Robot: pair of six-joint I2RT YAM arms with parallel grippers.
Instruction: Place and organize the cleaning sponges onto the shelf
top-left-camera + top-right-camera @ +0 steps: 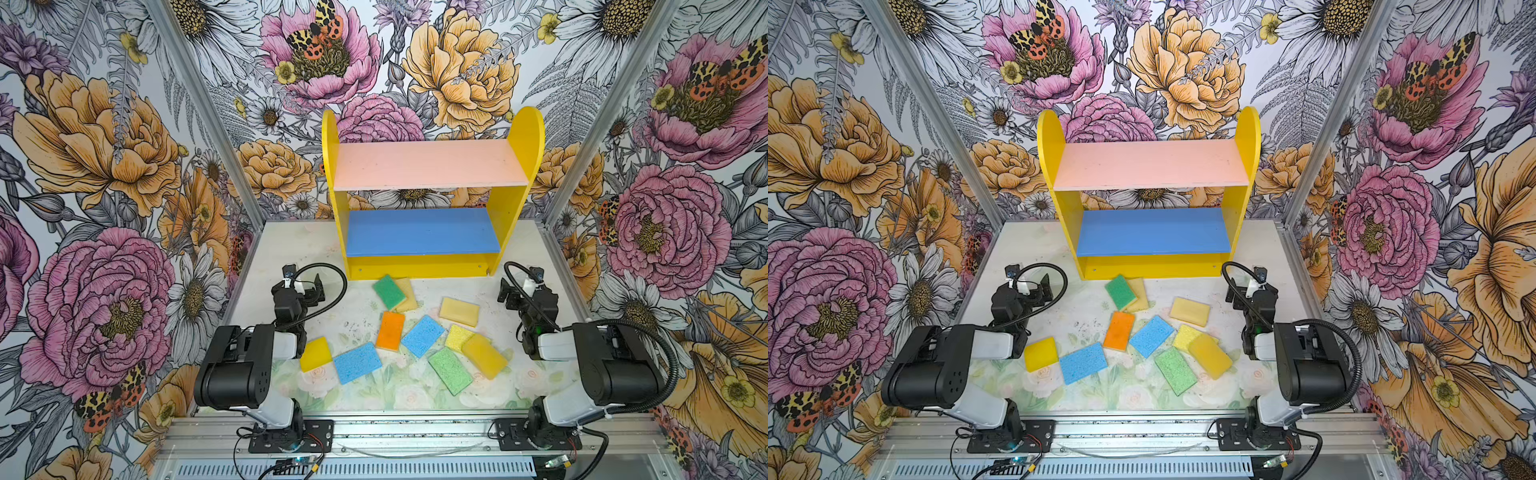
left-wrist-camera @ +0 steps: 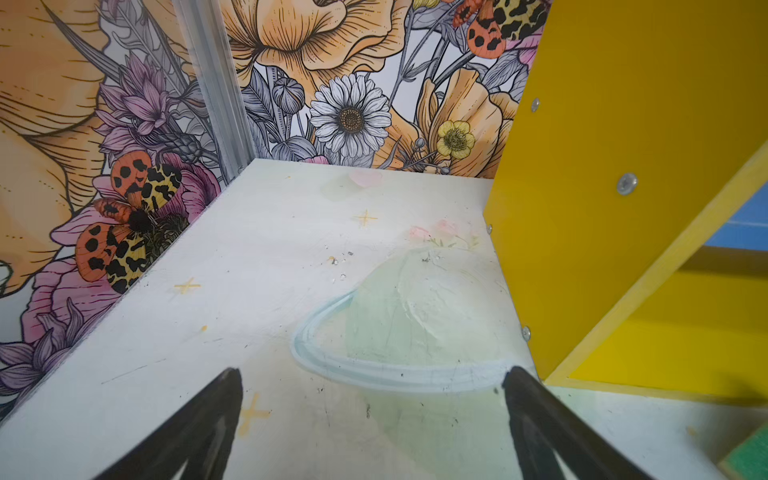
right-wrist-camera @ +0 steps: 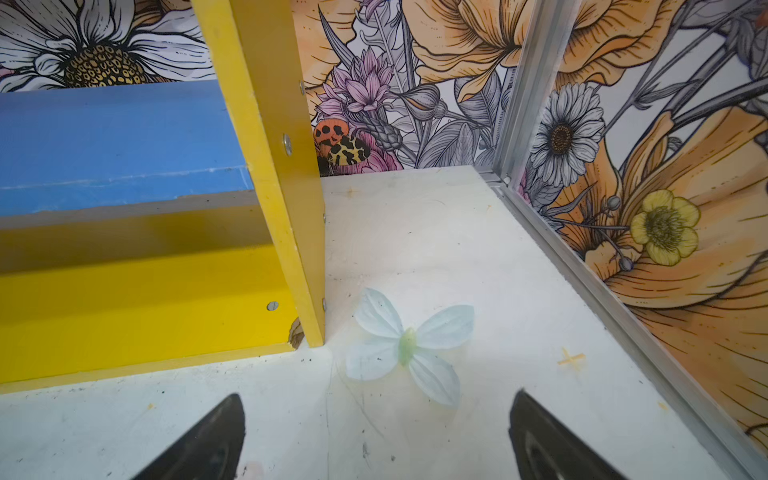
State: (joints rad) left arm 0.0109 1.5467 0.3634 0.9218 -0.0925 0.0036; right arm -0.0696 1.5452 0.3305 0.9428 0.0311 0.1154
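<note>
The left gripper (image 2: pixel 372 374) and right gripper (image 3: pixel 378 397) are gaping wide and empty, a green rectangular foam sponge (image 1: pixel 389 291) half-hiding a pale tan foam sponge (image 1: pixel 409 300).

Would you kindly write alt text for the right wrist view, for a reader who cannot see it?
The right gripper, its jaws open and empty, hovers over the white tabletop beside the yellow wooden shelf, whose blue lower board is bare. Floral wallpaper lines the walls.

Bright, even overhead light filled the scene, casting only a soft shadow under the blue lower board (image 3: pixel 116 137) of the yellow wooden shelf (image 3: pixel 266 124), while both top views bowed at the edges.
</note>
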